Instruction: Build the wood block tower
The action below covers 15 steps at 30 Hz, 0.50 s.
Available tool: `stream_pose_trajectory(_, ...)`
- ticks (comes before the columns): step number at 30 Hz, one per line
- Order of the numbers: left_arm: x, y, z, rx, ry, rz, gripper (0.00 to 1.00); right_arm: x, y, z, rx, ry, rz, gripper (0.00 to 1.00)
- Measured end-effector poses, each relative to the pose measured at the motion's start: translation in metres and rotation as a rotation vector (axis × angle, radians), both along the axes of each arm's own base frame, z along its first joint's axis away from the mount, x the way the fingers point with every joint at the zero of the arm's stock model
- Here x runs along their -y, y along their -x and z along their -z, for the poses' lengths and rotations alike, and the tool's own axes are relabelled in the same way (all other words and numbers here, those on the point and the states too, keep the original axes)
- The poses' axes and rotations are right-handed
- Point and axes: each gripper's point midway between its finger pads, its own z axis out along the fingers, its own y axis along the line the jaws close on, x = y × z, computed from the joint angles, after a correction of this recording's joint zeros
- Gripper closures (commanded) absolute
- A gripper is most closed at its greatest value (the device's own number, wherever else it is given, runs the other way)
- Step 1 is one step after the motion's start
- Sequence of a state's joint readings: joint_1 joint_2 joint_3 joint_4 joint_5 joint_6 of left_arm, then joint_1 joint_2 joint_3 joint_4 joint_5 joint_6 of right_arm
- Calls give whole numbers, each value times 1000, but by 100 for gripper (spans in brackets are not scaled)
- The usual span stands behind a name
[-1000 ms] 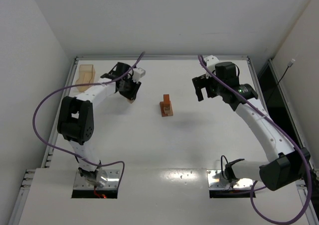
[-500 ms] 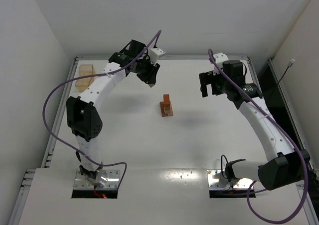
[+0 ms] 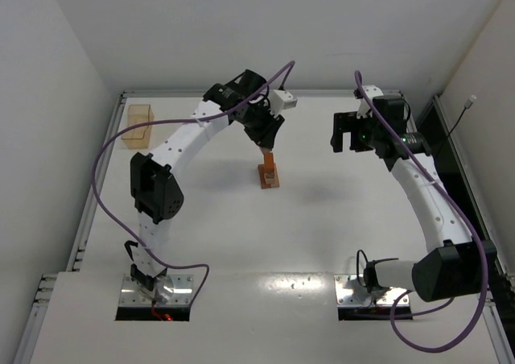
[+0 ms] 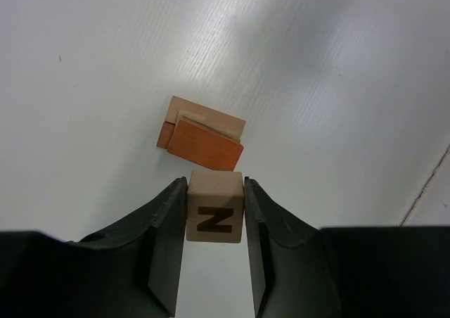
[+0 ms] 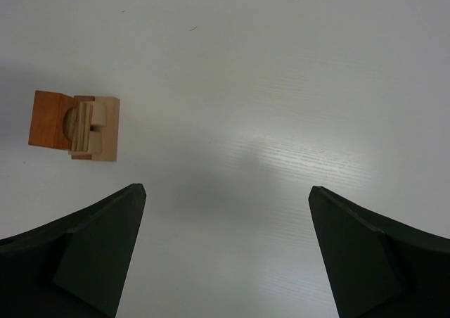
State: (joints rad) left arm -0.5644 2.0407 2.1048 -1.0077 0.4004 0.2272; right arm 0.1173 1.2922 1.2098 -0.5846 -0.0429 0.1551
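Over mid-desk [image 3: 322,219], my left claw [image 4: 215,212] pinches a tan cube [image 4: 215,218] printed with a dark N, one finger flat against each side face. The cube hangs just at the edge of the partly built wood block tower [image 4: 204,136]; contact or gap, cannot tell. On the tower, a reddish-brown slab lies uppermost with tan pieces beneath, and it stands near the desk's centre. My right claw [image 5: 225,191] is spread wide and carries nothing, off to the tower's right and well apart from it. A translucent amber box [image 3: 138,123] sits at the far left corner.
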Motion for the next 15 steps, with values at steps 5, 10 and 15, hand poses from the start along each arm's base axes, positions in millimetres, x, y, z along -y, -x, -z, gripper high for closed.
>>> stream_pose_trajectory(5,9,7,2,1,-14,11,100,-3,1,0,-2,-13,-9,0)
stream_pose_trajectory(10,16,12,12,-9,-33,8,100,-4,1,0,-2,-16,-13,0)
stream_pose_trajectory(15,19,11,19,-10,-47,-5,100,-4,1,0,-2,-17,-13,0)
